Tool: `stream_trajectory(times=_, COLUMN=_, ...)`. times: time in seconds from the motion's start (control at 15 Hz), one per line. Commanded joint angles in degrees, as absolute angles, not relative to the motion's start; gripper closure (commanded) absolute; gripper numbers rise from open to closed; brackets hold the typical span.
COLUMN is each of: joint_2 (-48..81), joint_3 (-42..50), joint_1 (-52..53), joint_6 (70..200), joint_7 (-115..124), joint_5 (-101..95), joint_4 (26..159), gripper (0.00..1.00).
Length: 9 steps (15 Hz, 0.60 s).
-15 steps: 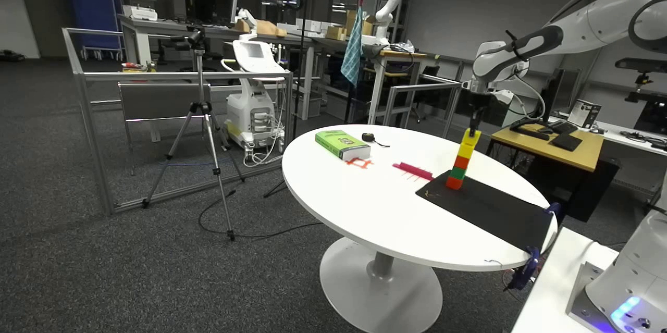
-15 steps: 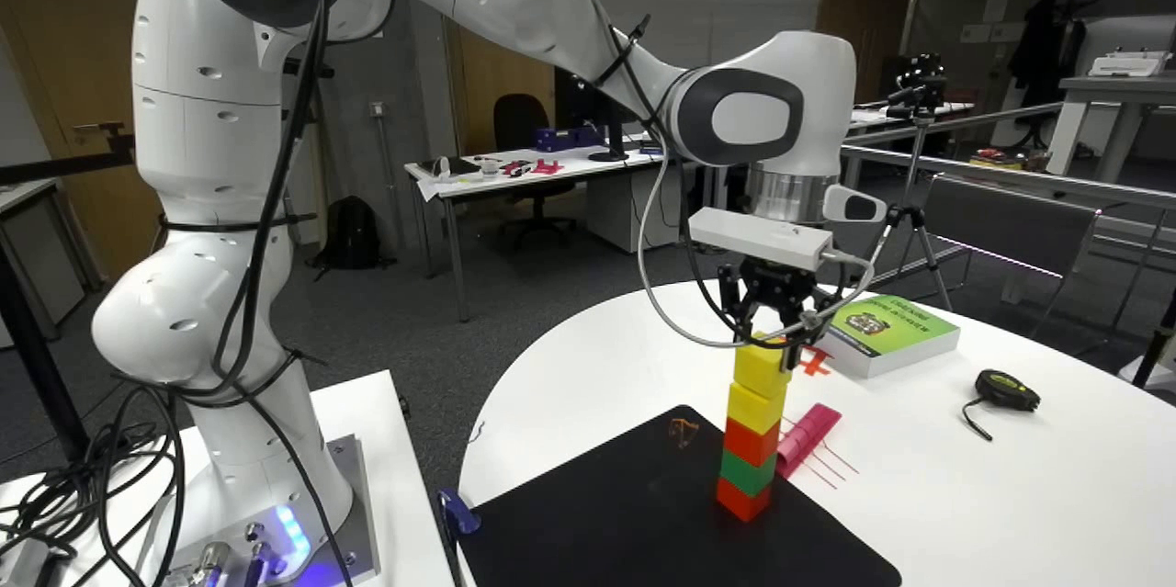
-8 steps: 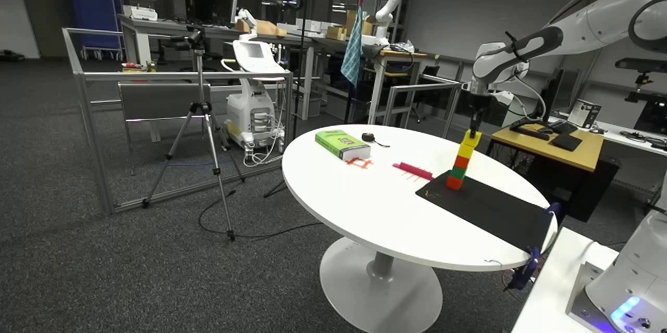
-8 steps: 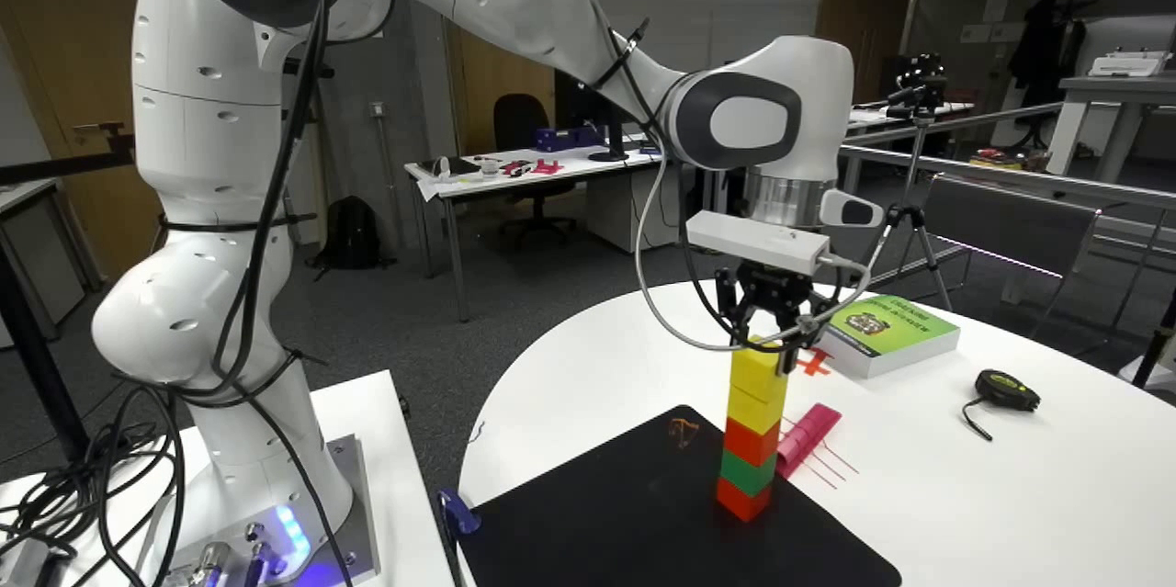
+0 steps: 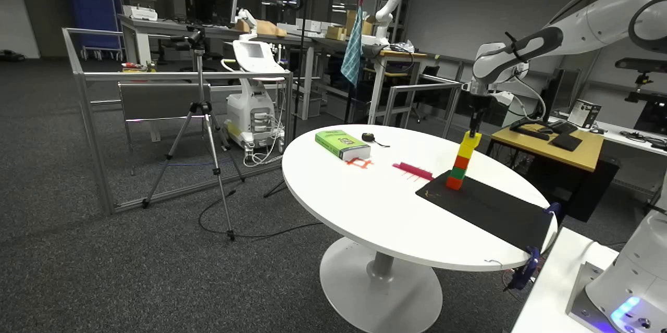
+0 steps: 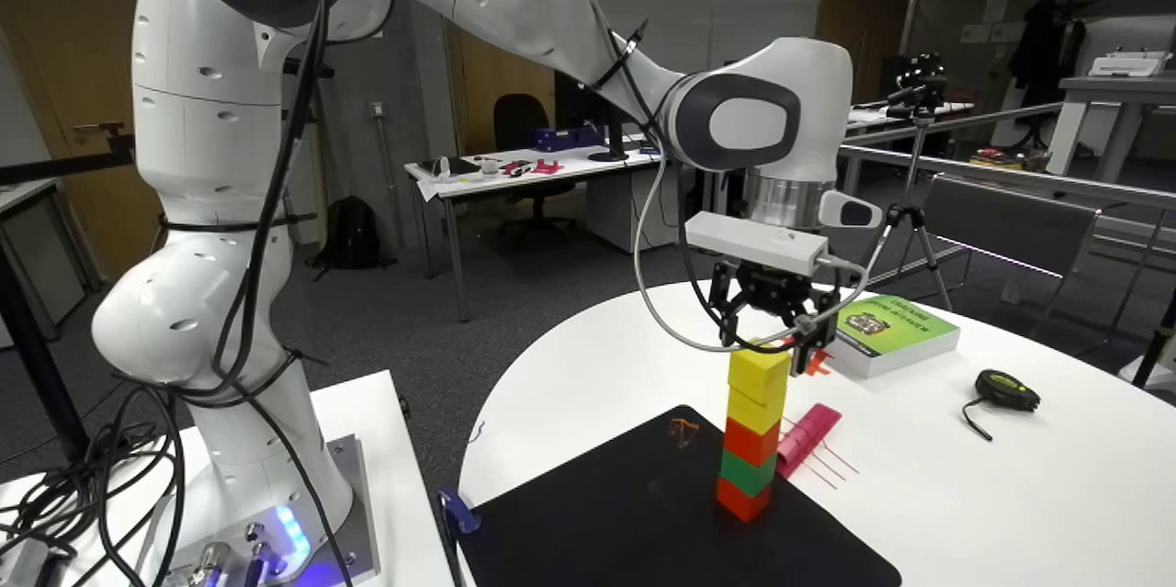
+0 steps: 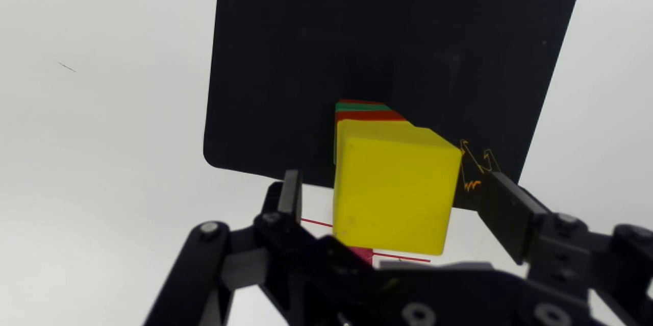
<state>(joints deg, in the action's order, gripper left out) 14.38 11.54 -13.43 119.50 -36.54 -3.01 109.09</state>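
Tool [image 7: 402, 202] spread wide at yellow block [image 6: 758, 376]; black mat [image 6: 625, 504] on white table [image 5: 333, 197]; far back, perhaps a coat [image 6: 1040, 54].

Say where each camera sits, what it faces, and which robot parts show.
In an exterior view: stands back, facing across the table; base and arm at picture right.
In an exterior view: closer in, facing the block tower; base at picture left, arm across the top.
Wrist view: sits by the open tool, looking down at the tower's top and mat; both fingers show.
Shared by both exterior views: tower, mat, book.
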Motion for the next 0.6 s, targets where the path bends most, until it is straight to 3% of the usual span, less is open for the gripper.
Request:
stream_trajectory(times=0.0, joint_2=12.80, joint_3=10.84, joint_1=-13.93, joint_6=120.90, joint_7=-35.07, joint_5=-4.58, joint_4=110.50, gripper=0.00)
stream_trajectory(times=0.53, joint_2=8.00, joint_3=10.65, joint_1=-14.63, joint_6=118.54, joint_7=-36.67, joint_5=-0.05, joint_4=109.64, gripper=0.00)
